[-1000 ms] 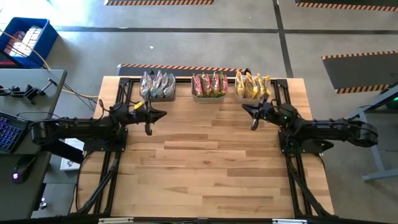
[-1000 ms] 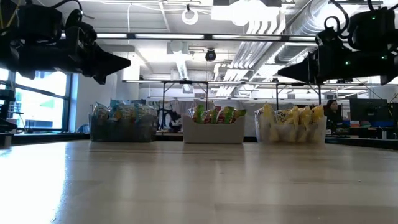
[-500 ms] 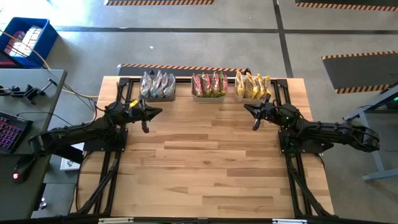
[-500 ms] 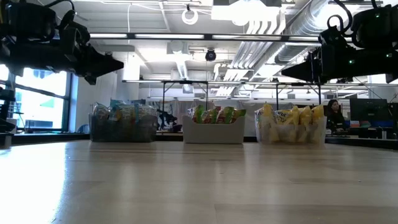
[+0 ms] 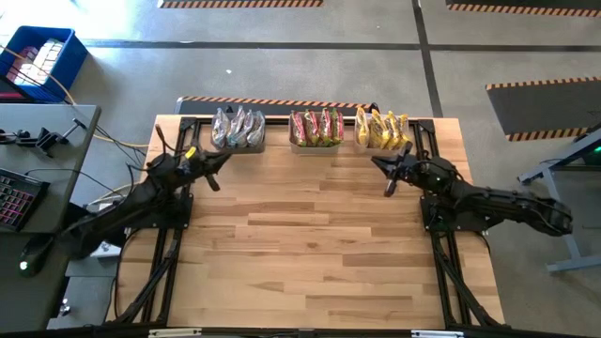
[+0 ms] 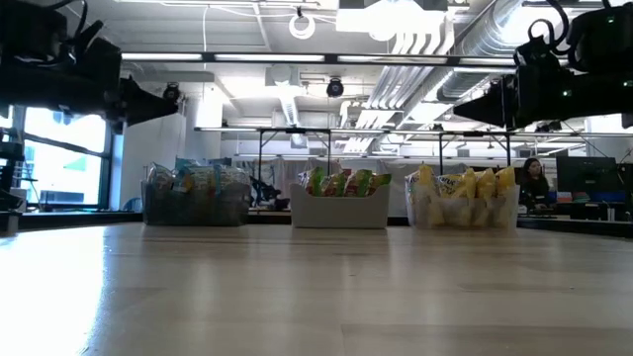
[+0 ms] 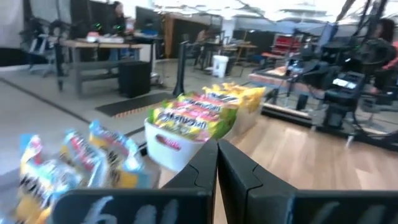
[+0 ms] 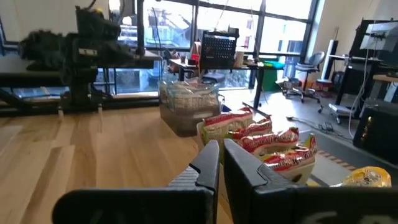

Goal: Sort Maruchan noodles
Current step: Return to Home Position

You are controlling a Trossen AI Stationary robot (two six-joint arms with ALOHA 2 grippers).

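Note:
The Maruchan noodles stand sorted in three bins along the table's far edge. Silvery packets (image 5: 238,127) fill the left bin (image 6: 194,210), red-and-green ones (image 5: 316,126) the middle bin (image 6: 338,214), and yellow ones (image 5: 380,129) the right bin (image 6: 463,211). My left gripper (image 5: 226,156) hovers shut, level and holding nothing, above the table just near of the left bin; its wrist view shows the shut fingers (image 7: 217,155). My right gripper (image 5: 377,161) hovers shut and holding nothing just near of the right bin (image 8: 221,152).
Bare wooden tabletop (image 5: 310,244) stretches from the bins to the near edge. Black frame rails (image 5: 174,253) run along the table's left and right sides. A side desk with a keyboard (image 5: 19,192) stands to the left. A person (image 6: 531,178) sits far behind.
My left gripper has drawn back toward the table's left edge and a little toward the far edge, swinging its tips round toward the bins. It has stayed shut.

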